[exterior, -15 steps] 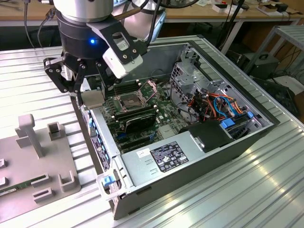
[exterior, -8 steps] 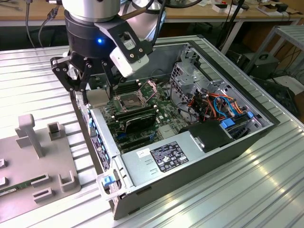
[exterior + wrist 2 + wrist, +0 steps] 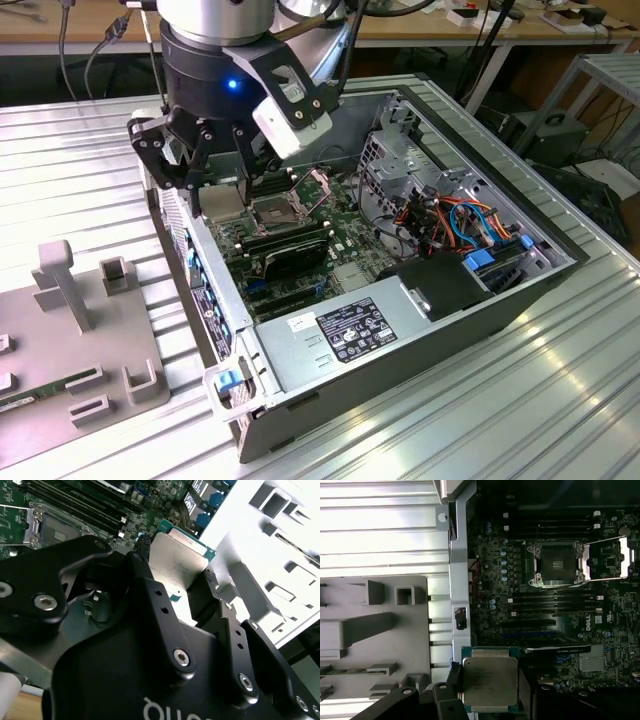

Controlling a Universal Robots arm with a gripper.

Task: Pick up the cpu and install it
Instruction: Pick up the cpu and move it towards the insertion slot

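My gripper [image 3: 220, 192] is shut on the cpu [image 3: 224, 204], a thin square chip with a dull silver top and green edge. It holds the chip by two opposite sides, above the motherboard just inside the case wall on the exterior view's left. The chip's metal top faces the camera in the first wrist view [image 3: 489, 679], and in the second wrist view it sits between the black fingers [image 3: 176, 560]. The open socket [image 3: 272, 211] with its raised metal frame lies a short way off [image 3: 558, 565], empty and dark, beside the memory slots.
The open computer case [image 3: 480, 300] holds a power supply [image 3: 350, 330], orange and blue cables [image 3: 460, 225] and a drive cage. A grey fixture plate [image 3: 80, 340] with upright holders and a green memory stick [image 3: 30, 398] lies outside the case, on the ribbed metal table.
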